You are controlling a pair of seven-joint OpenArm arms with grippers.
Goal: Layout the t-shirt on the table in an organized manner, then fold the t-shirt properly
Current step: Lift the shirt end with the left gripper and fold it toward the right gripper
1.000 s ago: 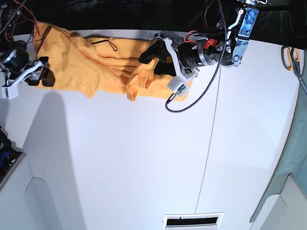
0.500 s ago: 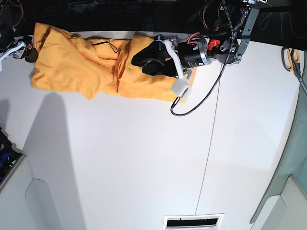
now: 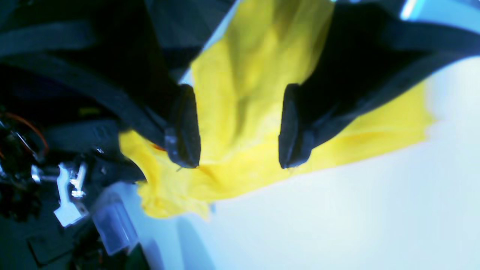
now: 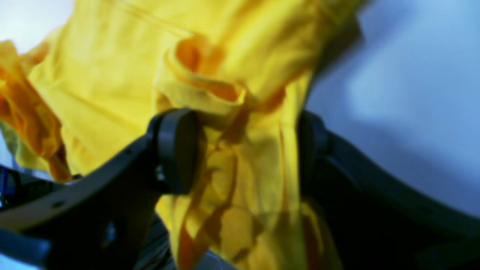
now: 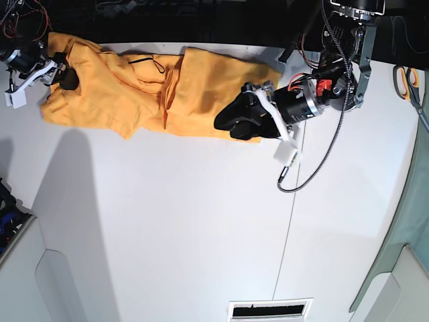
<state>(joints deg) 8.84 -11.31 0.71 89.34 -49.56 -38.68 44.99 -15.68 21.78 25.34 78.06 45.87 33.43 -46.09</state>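
The orange-yellow t-shirt (image 5: 141, 87) lies crumpled in a long band along the far edge of the white table (image 5: 167, 221). My left gripper (image 5: 231, 121) hovers over the shirt's near right corner. In the left wrist view its black fingers (image 3: 183, 127) stand wide apart, open (image 3: 240, 150), with yellow fabric (image 3: 247, 93) lying beneath the gap. My right gripper (image 5: 64, 77) is at the shirt's left end. In the right wrist view it is open (image 4: 243, 153), its pads (image 4: 176, 150) on either side of a bunched fold of the shirt (image 4: 210, 90).
Scissors (image 5: 409, 84) lie at the far right. A grey-green cloth (image 5: 405, 221) hangs along the right edge. A dark seam (image 5: 291, 201) runs down the table to a vent slot (image 5: 268, 310). A black cable (image 5: 315, 161) loops below the left arm.
The left gripper shifted a little over the shirt's right half to its right near corner, and that half now lies flatter. The right gripper swung from off the left side onto the shirt's left end.
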